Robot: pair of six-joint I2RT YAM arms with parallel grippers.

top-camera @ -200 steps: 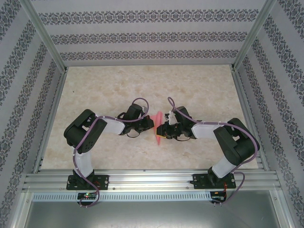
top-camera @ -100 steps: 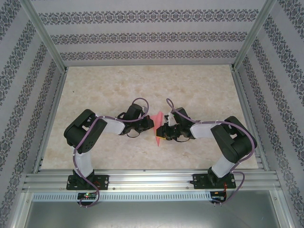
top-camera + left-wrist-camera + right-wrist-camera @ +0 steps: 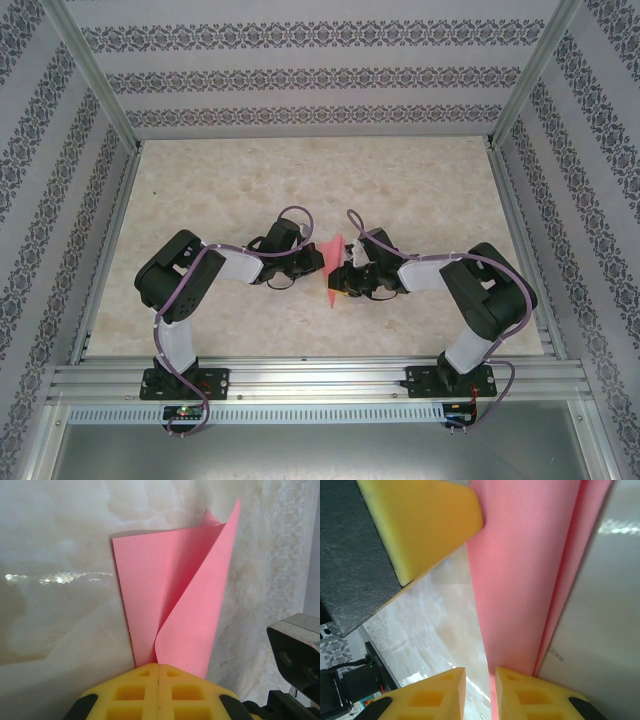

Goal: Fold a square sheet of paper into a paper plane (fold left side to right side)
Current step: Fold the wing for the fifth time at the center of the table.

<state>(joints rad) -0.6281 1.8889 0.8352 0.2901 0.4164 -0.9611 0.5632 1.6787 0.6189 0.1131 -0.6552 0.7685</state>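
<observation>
Bench with a beige marbled top (image 3: pixel 220 190), aluminium frame rails (image 3: pixel 300 378) along its near edge, patterned wall panels (image 3: pixel 300 75) behind.

Thin salmon-pink square sheet of paper (image 3: pixel 333 246): midway between the bench's left and right edges, nearer the near edge than the far one. From above it reads as a narrow sliver between the two arm ends. Plain, no markings.

Left gripper (image 3: pixel 318 262), black body with yellow fingertips, reaches in from the left side of the sheet. In the left wrist view the two yellow pads (image 3: pixel 130 690) press together with no gap and pinch the sheet's nearest end. From that pinch the sheet opens out in two layers. One flap curls over the other along a soft, rounded bend with no sharp crease. The layers spread apart toward the far end, where two corners sit offset from each other.

Right gripper (image 3: pixel 342 278), same build, faces it from the right side. In the right wrist view its yellow fingers (image 3: pixel 530 695) stand slightly apart. One edge of the sheet runs down into that gap and lies along the right-hand finger. The bench surface shows through the rest of the gap, so the jaws are not clamped on the paper. A yellow fingertip of the left gripper sits at upper left of that view, just beside the sheet's face.

Purple cables (image 3: pixel 290 212) loop over both arms.
</observation>
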